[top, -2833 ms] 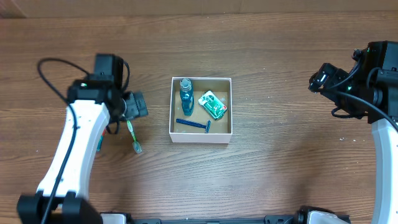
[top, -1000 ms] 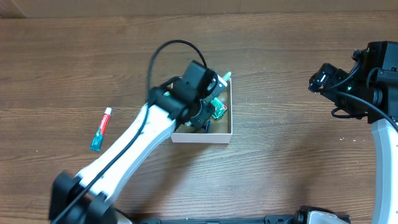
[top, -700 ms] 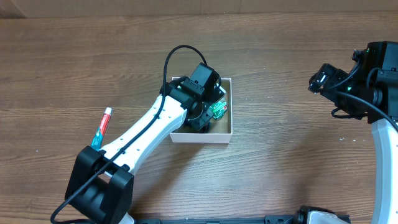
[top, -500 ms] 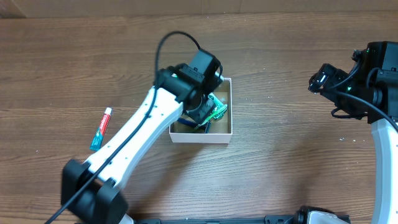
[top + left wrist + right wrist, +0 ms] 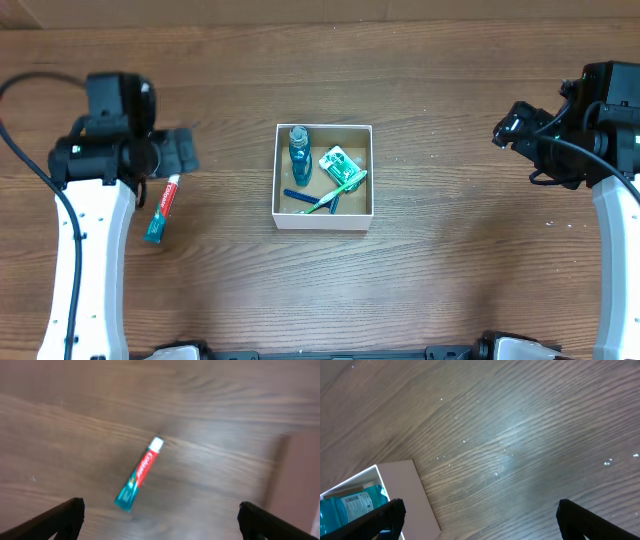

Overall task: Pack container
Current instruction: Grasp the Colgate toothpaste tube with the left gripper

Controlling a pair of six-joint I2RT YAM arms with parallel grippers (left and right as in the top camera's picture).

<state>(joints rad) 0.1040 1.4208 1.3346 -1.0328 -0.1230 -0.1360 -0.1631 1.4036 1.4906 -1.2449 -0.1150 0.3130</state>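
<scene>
The container (image 5: 323, 216) is a square white-walled box with a brown floor at the table's middle. In it lie a blue bottle (image 5: 299, 153), a green packet (image 5: 340, 164), a blue razor (image 5: 300, 196) and a green toothbrush (image 5: 338, 190). A red and teal toothpaste tube (image 5: 162, 209) lies on the table to the left; it also shows in the left wrist view (image 5: 139, 473). My left gripper (image 5: 180, 152) hovers open and empty above the tube's red end (image 5: 160, 522). My right gripper (image 5: 512, 126) is open and empty at the far right (image 5: 480, 520). A container corner (image 5: 400, 490) shows in the right wrist view.
The bare wooden tabletop (image 5: 450, 260) surrounds the container on all sides.
My left arm carried the toothbrush from the left into the container, released it there, then swung back left to above the toothpaste tube. The right arm has barely moved.
</scene>
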